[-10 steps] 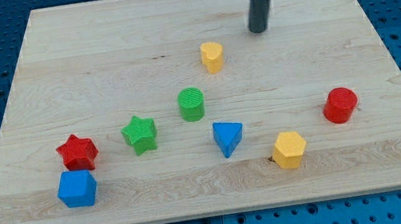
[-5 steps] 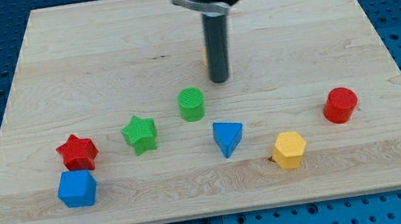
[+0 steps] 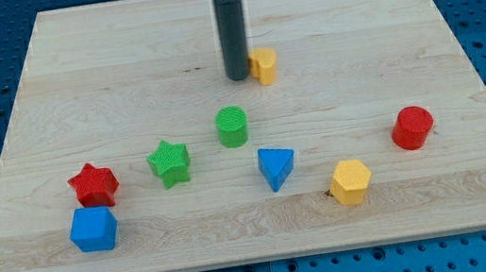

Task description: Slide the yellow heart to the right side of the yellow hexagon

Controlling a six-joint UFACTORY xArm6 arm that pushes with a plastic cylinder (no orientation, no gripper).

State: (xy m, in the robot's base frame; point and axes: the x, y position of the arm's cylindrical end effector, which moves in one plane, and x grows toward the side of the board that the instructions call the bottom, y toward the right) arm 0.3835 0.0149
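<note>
The yellow heart [image 3: 263, 64] lies on the wooden board at the upper middle. My tip [image 3: 239, 77] stands right against the heart's left side, touching or nearly touching it. The yellow hexagon [image 3: 351, 182] lies at the lower right of the board, well below and to the right of the heart.
A green cylinder [image 3: 233, 126] sits just below my tip. A blue triangle [image 3: 275, 166], a green star [image 3: 169, 162], a red star [image 3: 94, 185] and a blue cube [image 3: 94, 228] lie lower down. A red cylinder [image 3: 411, 127] is at the right, above the hexagon.
My tip has swung from the heart's upper right, passed over in front of it, and now stands at its left side. The heart has shifted slightly right.
</note>
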